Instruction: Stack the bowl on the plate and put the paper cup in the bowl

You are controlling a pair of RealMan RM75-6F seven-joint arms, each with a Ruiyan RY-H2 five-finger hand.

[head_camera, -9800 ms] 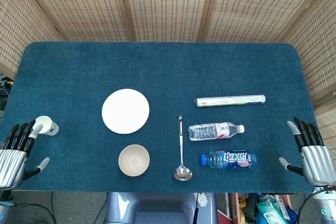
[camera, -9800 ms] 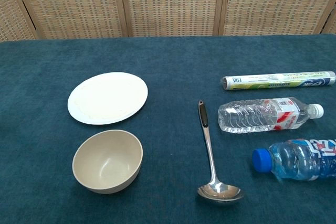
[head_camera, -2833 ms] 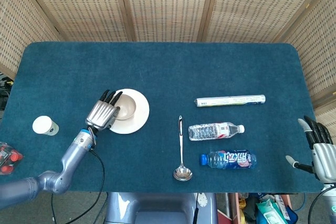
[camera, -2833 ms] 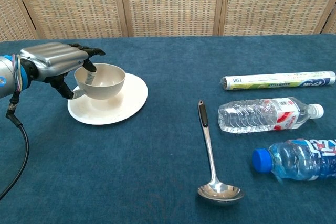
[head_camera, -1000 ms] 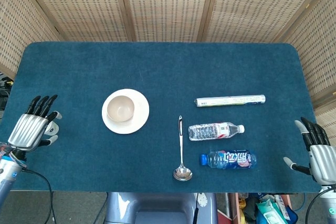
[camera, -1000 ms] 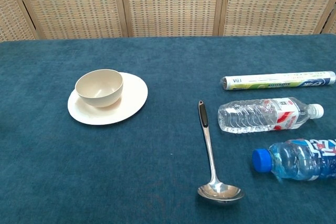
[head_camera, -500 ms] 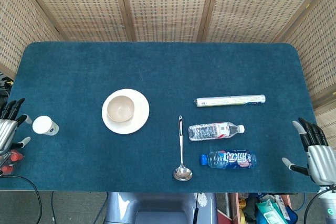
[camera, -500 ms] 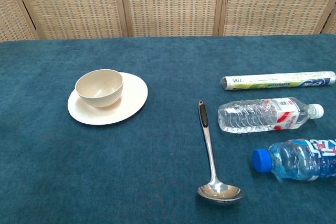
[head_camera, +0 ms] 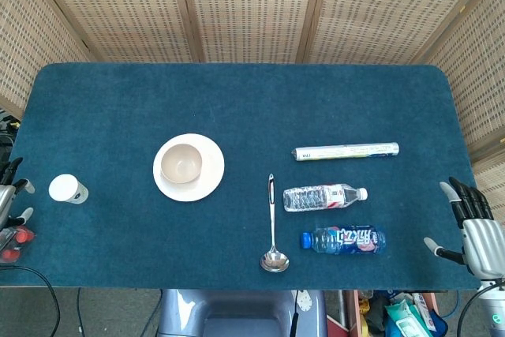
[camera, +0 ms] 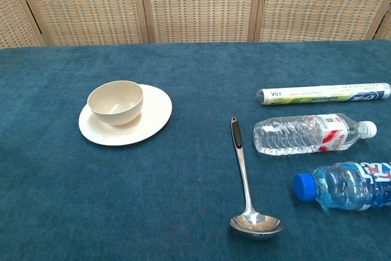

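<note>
On the worktop, head view: the bowl point(head_camera: 181, 164) is seen seated on the plate point(head_camera: 209, 181), so the stacking step is judged done; the paper cup point(head_camera: 66, 189) stands upright near the left edge, well apart from the plate.
Left hand point(head_camera: 6, 188): only a sliver is shown at the frame edge, close to the cup but not touching it; its spread cannot be told.
Right hand point(head_camera: 472, 223): fingers are spread, nothing is held, off the far right edge.
Next move, as judged: the cup is to be gripped by the left hand and carried to the bowl.
Chest view: the bowl point(camera: 115, 102) is shown upright and empty on the plate point(camera: 153, 115); neither hand nor the cup is visible.
</note>
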